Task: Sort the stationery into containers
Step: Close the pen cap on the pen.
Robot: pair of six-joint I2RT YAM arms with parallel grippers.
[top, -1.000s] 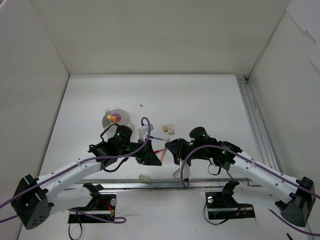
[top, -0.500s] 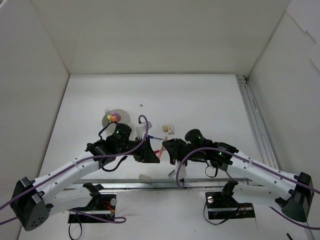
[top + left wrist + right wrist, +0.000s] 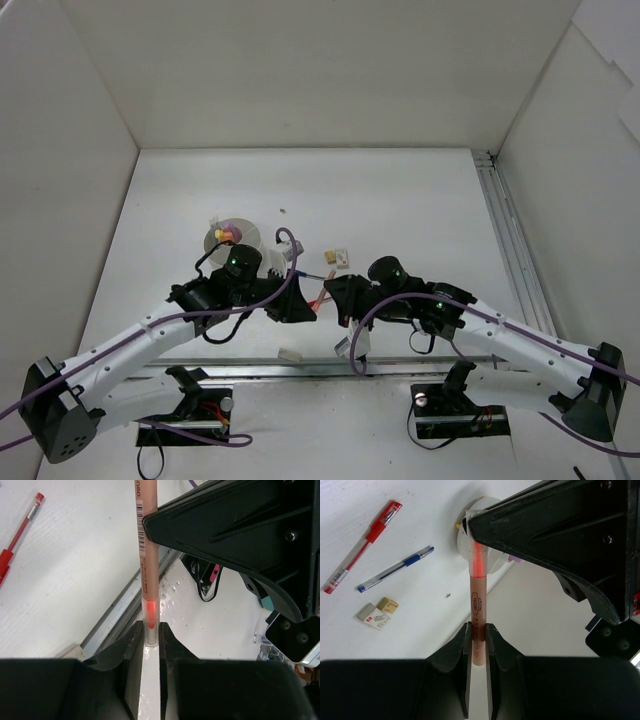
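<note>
An orange marker (image 3: 321, 296) hangs between both arms above the table's near middle. My left gripper (image 3: 150, 630) is shut on its clear cap end, where the red tip shows through. My right gripper (image 3: 478, 627) is shut on the other end of the marker's barrel (image 3: 477, 597). The white cup (image 3: 232, 240) stands to the back left with pink and yellow markers inside. A red pen (image 3: 362, 555), a blue pen (image 3: 395, 570) and two small erasers (image 3: 377, 612) lie on the table.
Another eraser block (image 3: 290, 354) lies by the metal rail (image 3: 250, 362) at the near edge. White walls close in the left, back and right sides. A second rail (image 3: 510, 250) runs along the right side.
Both arms, joined on the marker, have drifted a little to the left; the left gripper moved most. Both grips stayed shut.
</note>
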